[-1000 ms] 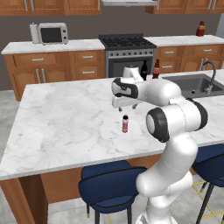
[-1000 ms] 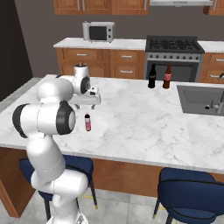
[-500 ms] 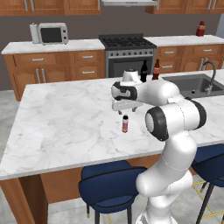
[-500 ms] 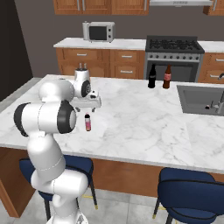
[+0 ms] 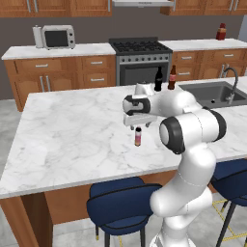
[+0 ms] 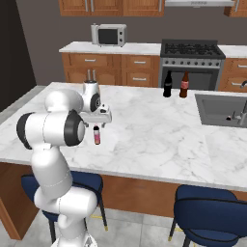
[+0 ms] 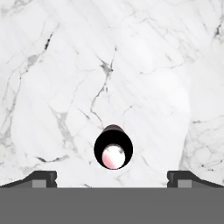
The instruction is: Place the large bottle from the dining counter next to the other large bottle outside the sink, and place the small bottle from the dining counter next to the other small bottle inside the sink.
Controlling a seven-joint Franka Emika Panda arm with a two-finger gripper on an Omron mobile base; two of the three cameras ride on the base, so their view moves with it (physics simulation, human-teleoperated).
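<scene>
Hand view: gripper [image 7: 112, 177] spread wide, grasping nothing, above slim round-capped small bottle [image 7: 113, 152] on marbled dining counter [image 7: 65, 65].

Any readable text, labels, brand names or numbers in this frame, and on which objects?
None can be read.
Large bottle: red label band, no lettering resolves.
Small bottle: plain pink body, no print visible.
Microwave: front panel too small to show any markings.

From above, the small bottle [image 7: 113, 153] shows just its cap, body hidden beneath. Something small in the sink [image 6: 218, 116] may be another bottle, too tiny to tell.
</scene>
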